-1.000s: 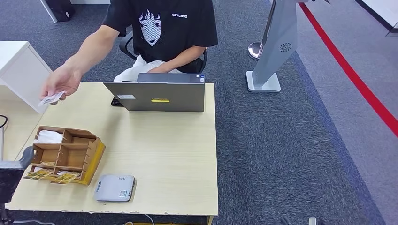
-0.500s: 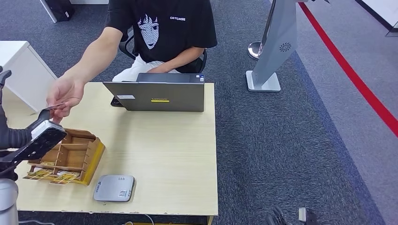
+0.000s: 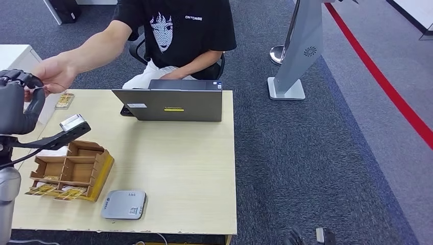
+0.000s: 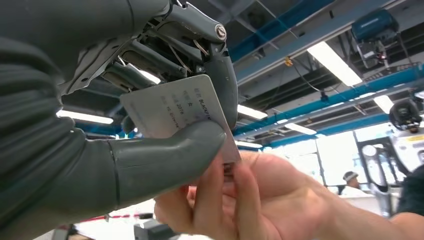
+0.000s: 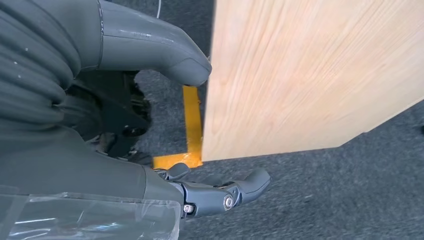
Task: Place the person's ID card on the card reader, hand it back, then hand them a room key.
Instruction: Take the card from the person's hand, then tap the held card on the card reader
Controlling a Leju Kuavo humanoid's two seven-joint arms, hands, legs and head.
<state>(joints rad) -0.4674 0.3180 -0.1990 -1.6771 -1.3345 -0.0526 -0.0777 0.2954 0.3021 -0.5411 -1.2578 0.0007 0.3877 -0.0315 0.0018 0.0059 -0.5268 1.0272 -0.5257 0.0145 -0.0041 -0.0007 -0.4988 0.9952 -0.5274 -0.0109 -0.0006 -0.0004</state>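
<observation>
ID card handover is the step in hand, judged from the grip seen at the left wrist. Taking the pale wooden table (image 3: 168, 168) as the landmark, and going from large to small: the seated person in a black printed T-shirt (image 3: 176, 30) is at its far side, one arm stretched out past its far left corner. The grey open laptop (image 3: 171, 102) stands at the table's far edge, lid toward the robot. The brown wooden compartment organiser (image 3: 71, 168) sits near the table's left edge, with yellowish cards lying at its near side. The flat grey card reader (image 3: 124, 204) lies on the table near the front edge, just beside the organiser. The robot's left hand (image 3: 20, 99) is raised above the table's far left corner, meeting the person's hand (image 3: 53, 76); up close, its thumb (image 4: 165, 157) and a dark finger pinch the pale grey printed ID card (image 4: 175, 107), while the person's fingers (image 4: 220, 197) also hold the card's lower edge. The right hand (image 5: 220, 195) hangs below the table's front corner, fingers loosely apart and holding nothing. Next, the person must let go, then the card must be carried to the reader and laid flat on it.
</observation>
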